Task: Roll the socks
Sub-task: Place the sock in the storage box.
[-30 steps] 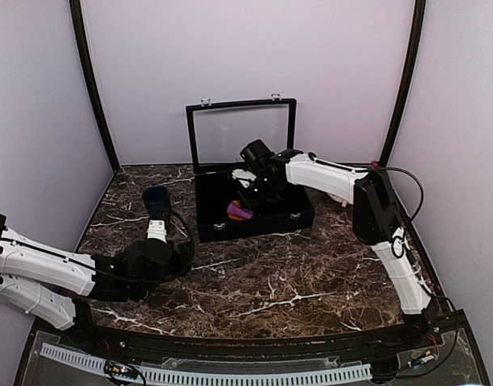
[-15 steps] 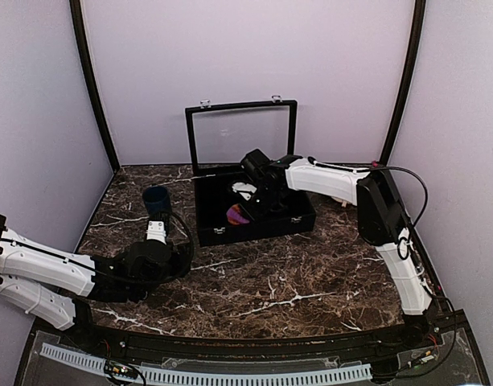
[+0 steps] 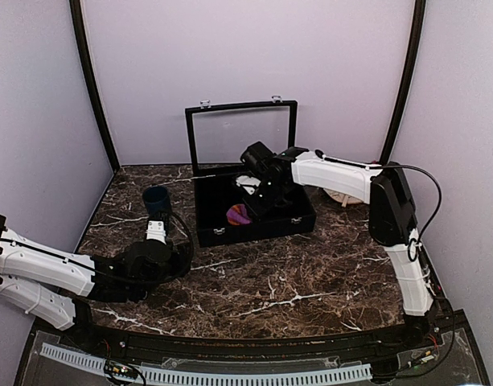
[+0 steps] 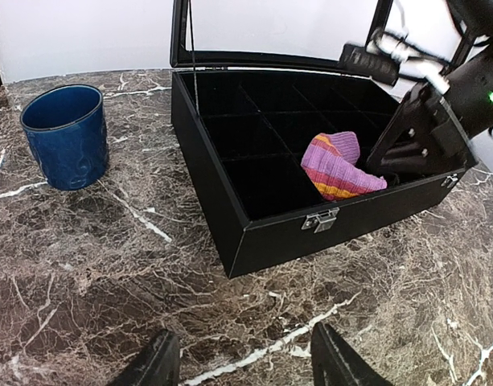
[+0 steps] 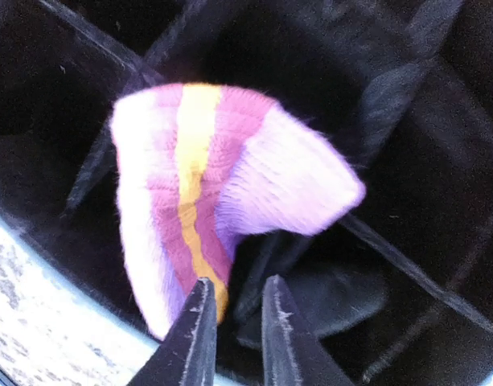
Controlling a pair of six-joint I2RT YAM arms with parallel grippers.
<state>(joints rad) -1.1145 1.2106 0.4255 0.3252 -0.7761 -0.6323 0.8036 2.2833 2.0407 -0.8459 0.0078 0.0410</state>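
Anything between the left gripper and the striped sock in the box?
Yes. The black box's front wall stands between the left gripper and the striped sock, which lies in a compartment behind it.

No text, label or number can be read anywhere.

Dividers (image 5: 407, 261) and upright lid (image 3: 242, 135) hem the box (image 4: 343, 229) (perhaps tightly); cup (image 4: 63, 137) stands well aside.

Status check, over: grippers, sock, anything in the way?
Left gripper open over table. Right gripper at edge of sock, jaws narrow, grip unclear. Sock folded inside box. Cup off left, clear.
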